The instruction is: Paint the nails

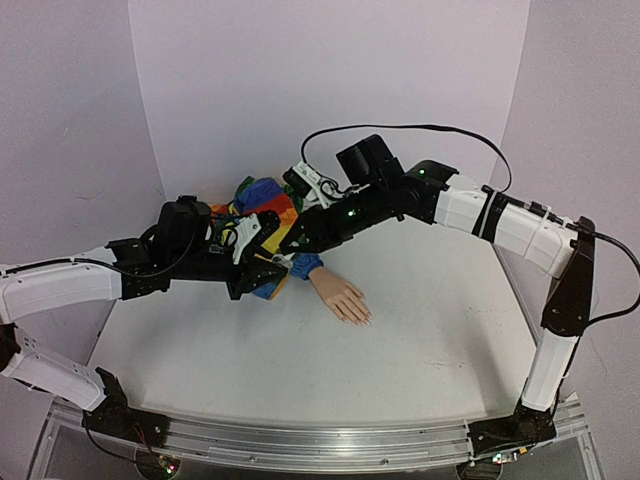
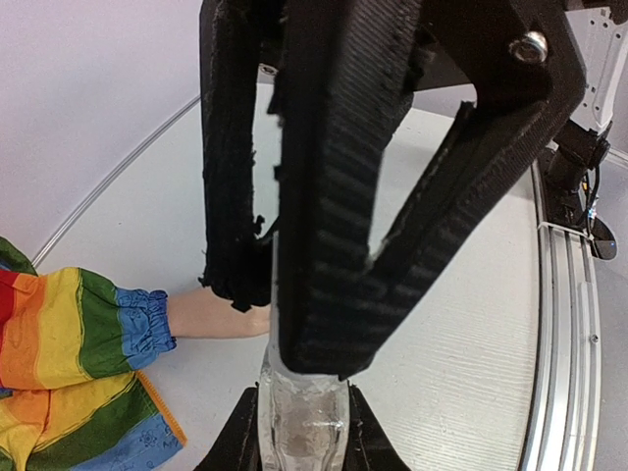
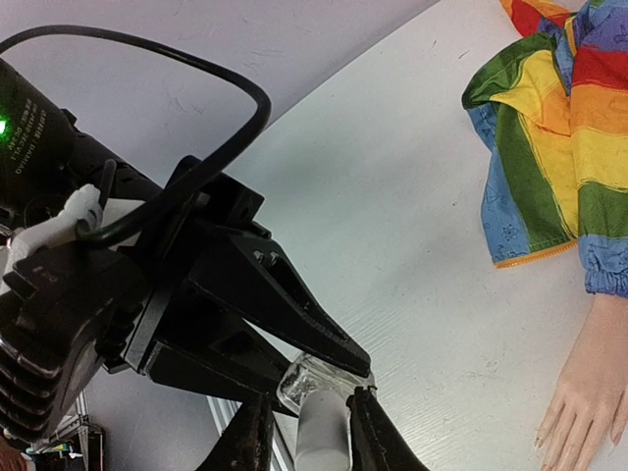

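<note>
Table (image 1: 420, 330): is being used to carry the hand and the sleeve; both arms are being stretched across it toward the far left of centre.
Sleeve (image 1: 262, 195): rainbow-striped cloth is being seen bunched on the table behind and under the two tools, its blue cuff gathered at the wrist.
Hand (image 1: 342, 298): peach-coloured, is being left lying flat on the table just right of the tools, with fingers pointing toward the near right.
Left tool (image 2: 300, 397): is being kept closed on the bottle's clear body, one finger pressed to each side.
Right tool (image 3: 310, 407): is being kept closed on the cap, its fingers being crossed tightly with those of the left tool.
Bottle (image 3: 316, 376): small and clear, is being held between the two tools, beside the sleeve's edge.
Cap (image 3: 322, 442): white, is being pinched by the right tool, still joined to the bottle.
Nails (image 1: 360, 318): are being shown at the fingertips of the hand, resting on the table, apart from both tools and the bottle; they are too small for any colour to be told.
</note>
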